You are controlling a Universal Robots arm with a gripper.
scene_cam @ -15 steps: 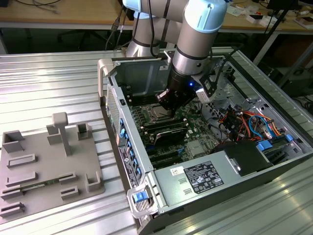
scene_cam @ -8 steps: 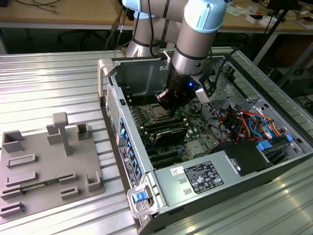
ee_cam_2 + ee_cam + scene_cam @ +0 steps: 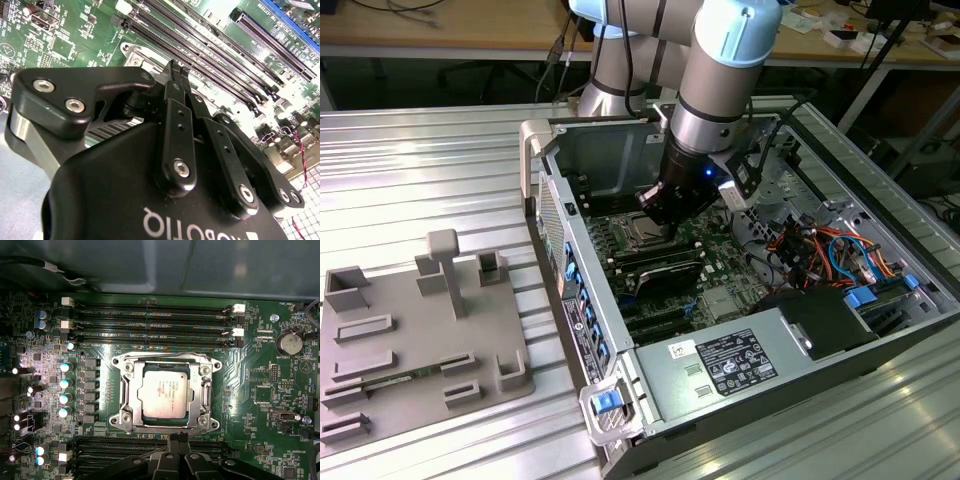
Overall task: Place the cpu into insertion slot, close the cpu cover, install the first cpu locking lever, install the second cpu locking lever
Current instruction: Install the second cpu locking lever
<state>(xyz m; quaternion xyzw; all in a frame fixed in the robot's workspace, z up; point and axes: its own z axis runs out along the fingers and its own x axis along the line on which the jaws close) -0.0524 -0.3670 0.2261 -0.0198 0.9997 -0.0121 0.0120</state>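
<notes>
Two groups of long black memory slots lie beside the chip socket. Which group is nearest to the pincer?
The group directly beside the pincer tips. The other group, with white clips at its ends, lies across the chip.

Single robot arm (image 3: 720, 90) angled steeply downward, wrist bent low, black gripper (image 3: 176, 67) pointing down, its two fingers (image 3: 172, 125) pressed together at the tips
</notes>
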